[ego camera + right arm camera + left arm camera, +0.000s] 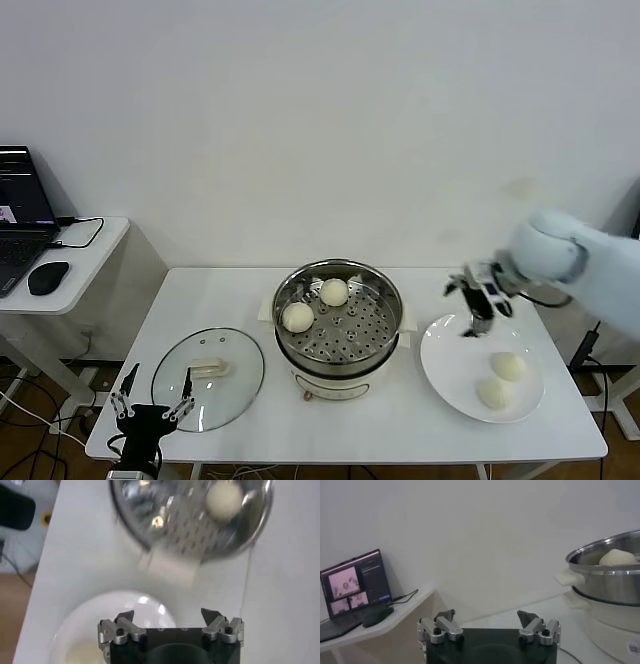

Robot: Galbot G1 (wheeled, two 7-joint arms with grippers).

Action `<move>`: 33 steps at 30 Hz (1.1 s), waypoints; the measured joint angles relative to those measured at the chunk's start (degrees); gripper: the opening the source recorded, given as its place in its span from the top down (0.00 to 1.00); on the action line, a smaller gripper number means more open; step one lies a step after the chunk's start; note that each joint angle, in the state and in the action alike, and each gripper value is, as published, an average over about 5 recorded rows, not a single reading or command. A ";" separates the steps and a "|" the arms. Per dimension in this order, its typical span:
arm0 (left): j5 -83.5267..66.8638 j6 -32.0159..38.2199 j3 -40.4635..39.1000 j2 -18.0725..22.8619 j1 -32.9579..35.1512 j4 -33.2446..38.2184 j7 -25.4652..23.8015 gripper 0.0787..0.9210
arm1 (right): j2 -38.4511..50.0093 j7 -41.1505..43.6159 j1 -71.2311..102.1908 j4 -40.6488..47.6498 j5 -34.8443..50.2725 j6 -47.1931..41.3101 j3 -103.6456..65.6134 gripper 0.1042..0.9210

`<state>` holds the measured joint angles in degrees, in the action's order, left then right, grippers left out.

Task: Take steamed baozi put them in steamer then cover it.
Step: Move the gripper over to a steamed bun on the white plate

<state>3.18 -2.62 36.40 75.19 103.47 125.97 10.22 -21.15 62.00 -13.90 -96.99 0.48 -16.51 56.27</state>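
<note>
Left gripper [151,402] raised, parked, jaws wide — right gripper [480,300] raised, jaws wide.

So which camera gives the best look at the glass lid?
The head view: the cover lies whole and flat on the table left of the steamer, its handle up. Neither wrist view shows it clearly.

cream-white baozi [333,291] in shiny silver perforated steamer [338,335], white plate [455,370].
</note>
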 measured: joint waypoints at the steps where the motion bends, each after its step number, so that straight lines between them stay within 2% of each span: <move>1: 0.03 0.00 0.04 0.01 0.05 -0.02 0.00 0.12 | 0.98 0.03 2.39 -0.14 -0.98 0.42 -1.79 0.12; 14: 0.36 -0.03 0.06 0.44 0.44 -0.16 -0.02 0.12 | 6.35 -1.60 25.75 -0.40 -9.39 3.03 -17.84 0.12; 33: 0.55 -0.03 0.38 0.63 0.52 -0.46 -0.01 0.12 | 1.58 -6.03 37.07 3.44 -14.25 3.98 -24.38 0.12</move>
<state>3.72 -2.65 36.78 75.82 103.98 125.52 10.21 -19.56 55.97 23.17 -93.55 -13.77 -12.54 31.89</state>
